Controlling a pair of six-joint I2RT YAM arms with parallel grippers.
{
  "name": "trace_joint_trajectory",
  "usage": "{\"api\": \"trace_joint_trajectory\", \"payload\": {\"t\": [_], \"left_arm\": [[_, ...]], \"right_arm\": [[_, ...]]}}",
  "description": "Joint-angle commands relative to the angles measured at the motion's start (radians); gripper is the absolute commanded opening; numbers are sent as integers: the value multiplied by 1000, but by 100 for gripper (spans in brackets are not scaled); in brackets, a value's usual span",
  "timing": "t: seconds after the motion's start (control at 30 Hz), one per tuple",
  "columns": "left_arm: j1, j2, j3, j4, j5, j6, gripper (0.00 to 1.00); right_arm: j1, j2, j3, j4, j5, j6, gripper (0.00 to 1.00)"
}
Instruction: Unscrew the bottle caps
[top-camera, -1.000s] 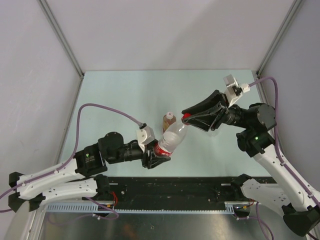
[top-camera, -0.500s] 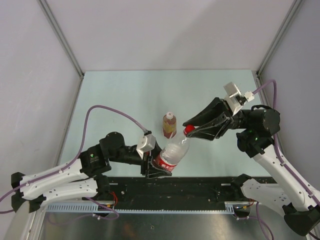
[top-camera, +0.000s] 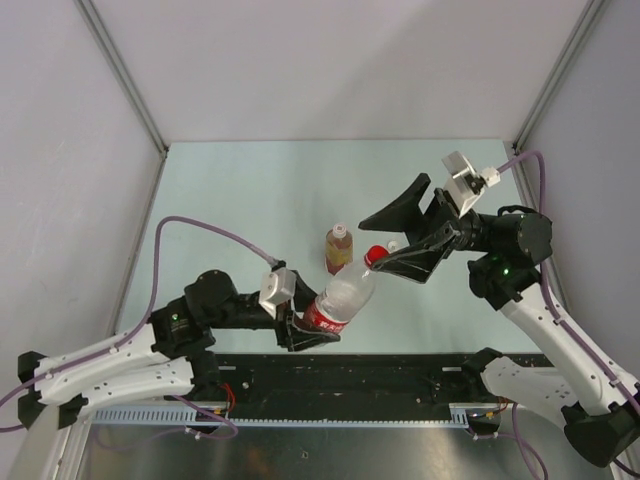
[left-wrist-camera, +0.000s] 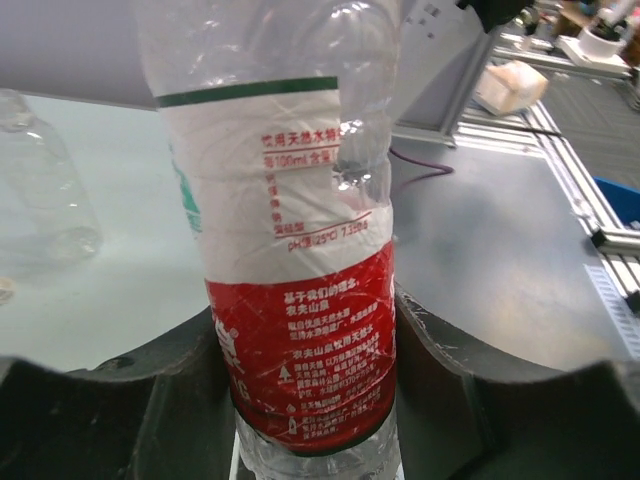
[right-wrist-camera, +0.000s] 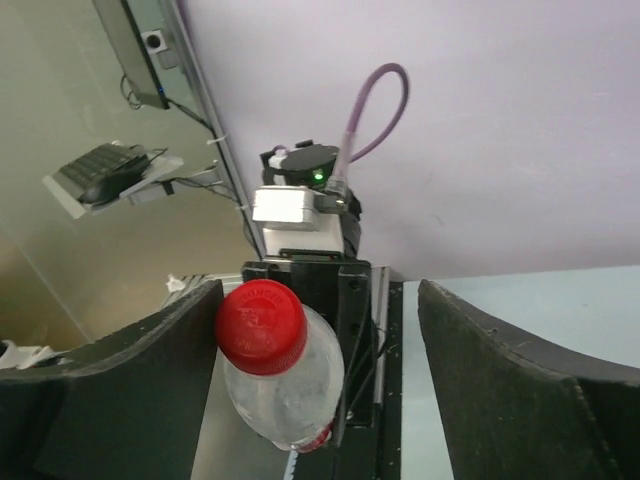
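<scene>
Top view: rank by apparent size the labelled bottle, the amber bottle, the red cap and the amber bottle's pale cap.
1. Labelled bottle, held tilted, so probably nearer the camera.
2. Amber bottle.
3. Red cap and pale cap: too alike to rank; the red one sits higher, nearer the camera.

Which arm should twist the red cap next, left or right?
Right. The right hand is open with a finger on each side of the red cap. The left hand is shut around the bottle at its label, busy holding it.
</scene>
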Motion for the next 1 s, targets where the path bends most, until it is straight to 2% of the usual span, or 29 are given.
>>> {"api": "trace_joint_trajectory", "payload": {"t": [0.0, 0.17, 0.37, 0.57, 0.73, 0.97], "left_arm": [[-15, -84, 5, 92, -98, 98, 0], [-15, -149, -17, 66, -244, 104, 0], [-16, -168, -8, -6, -374, 112, 0], [-16, -146, 3, -54, -539, 104, 0], [-15, -77, 42, -114, -613, 105, 0], [-29, 129, 146, -238, -698, 87, 0]], "right_arm": [[-30, -13, -13, 52, 56, 41, 87], [-48, -31, -14, 40, 67, 37, 98], [-55, -37, -14, 4, 102, 19, 99], [-88, -54, -13, -151, 239, -13, 99], [-120, -64, -12, -289, 360, -29, 99], [-127, -58, 30, -508, 513, -86, 99]]}}
